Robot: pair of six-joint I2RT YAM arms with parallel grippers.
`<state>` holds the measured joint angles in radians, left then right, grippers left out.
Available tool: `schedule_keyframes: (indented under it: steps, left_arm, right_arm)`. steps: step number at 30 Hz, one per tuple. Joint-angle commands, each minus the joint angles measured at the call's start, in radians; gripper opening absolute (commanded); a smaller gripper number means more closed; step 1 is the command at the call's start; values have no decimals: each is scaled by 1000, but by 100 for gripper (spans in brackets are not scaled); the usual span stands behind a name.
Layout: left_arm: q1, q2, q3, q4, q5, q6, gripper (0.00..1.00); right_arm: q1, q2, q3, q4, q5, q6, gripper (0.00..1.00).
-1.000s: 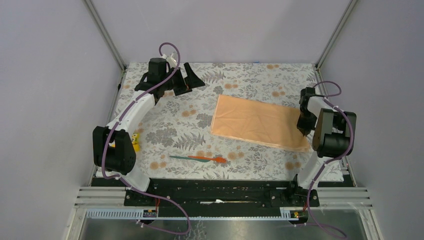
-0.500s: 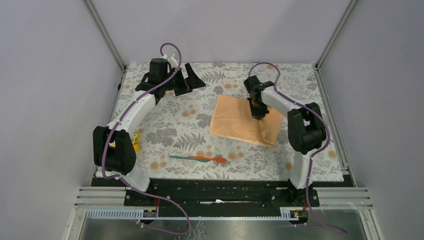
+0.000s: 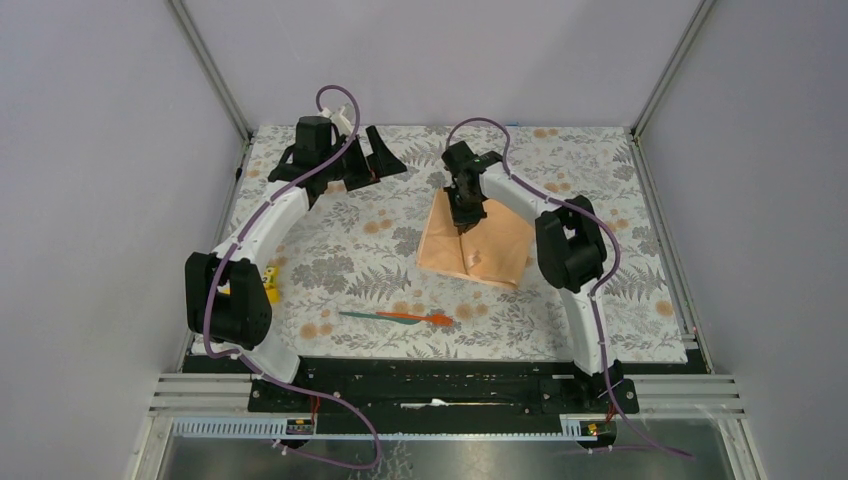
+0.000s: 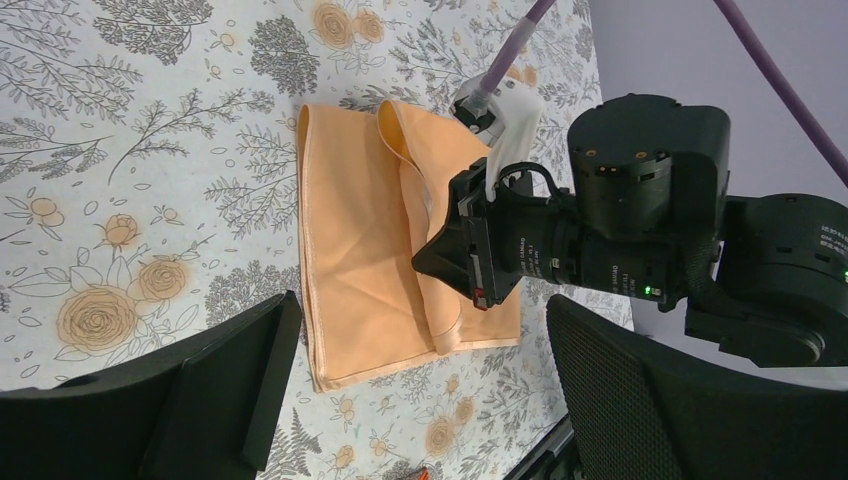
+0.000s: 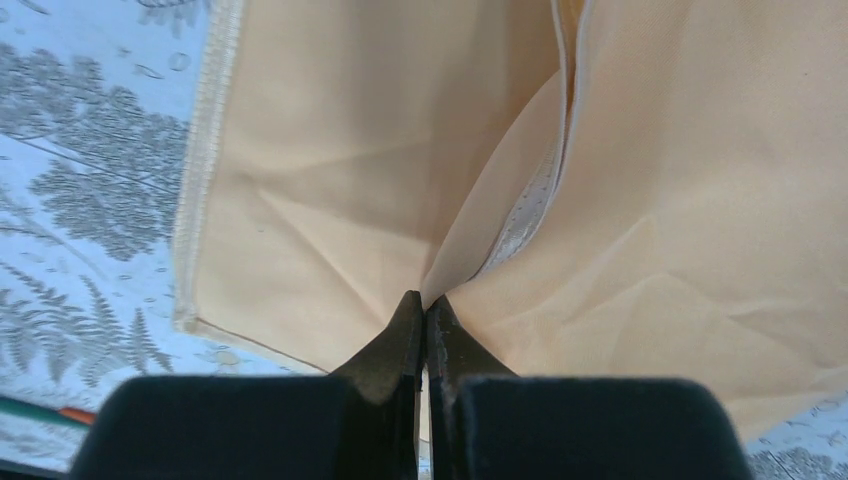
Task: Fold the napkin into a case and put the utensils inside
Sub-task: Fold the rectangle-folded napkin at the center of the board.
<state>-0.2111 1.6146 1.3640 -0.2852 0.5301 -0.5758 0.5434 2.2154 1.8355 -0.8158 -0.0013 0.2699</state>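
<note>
The peach-orange napkin (image 3: 490, 255) lies partly folded on the floral tablecloth, right of centre. My right gripper (image 3: 466, 220) is shut on a pinched fold of it near its far middle and holds that flap over the lower layer. The right wrist view shows the closed tips (image 5: 425, 305) gripping the napkin (image 5: 330, 150). The napkin (image 4: 360, 240) also shows in the left wrist view. My left gripper (image 3: 375, 160) is open and empty at the far left, apart from the napkin. The teal utensil (image 3: 362, 315) and the orange-red utensil (image 3: 425, 318) lie partly overlapping near the front.
A small yellow block (image 3: 271, 283) sits by the left arm's elbow. The grey floral tablecloth (image 3: 350, 250) covers the table. Metal frame posts and grey walls close in the back and sides. A black rail (image 3: 430, 385) runs along the front edge.
My right gripper has swept left from the napkin's right edge to its far middle, carrying the edge over so the napkin is now narrower. The left arm and the utensils have not moved.
</note>
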Motion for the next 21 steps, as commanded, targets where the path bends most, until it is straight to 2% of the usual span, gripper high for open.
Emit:
schedule_keyframes:
  steps: [1, 13, 21]
  left_arm:
    - [16, -32, 11, 27, -14, 19, 99]
    - [39, -42, 13, 29, 4, 10, 99]
    - [46, -41, 12, 37, 21, 0, 99]
  right_arm:
    - [8, 33, 84, -23, -101, 20, 0]
    - [14, 87, 160, -21, -191, 22, 0]
    - [40, 33, 140, -21, -179, 30, 0]
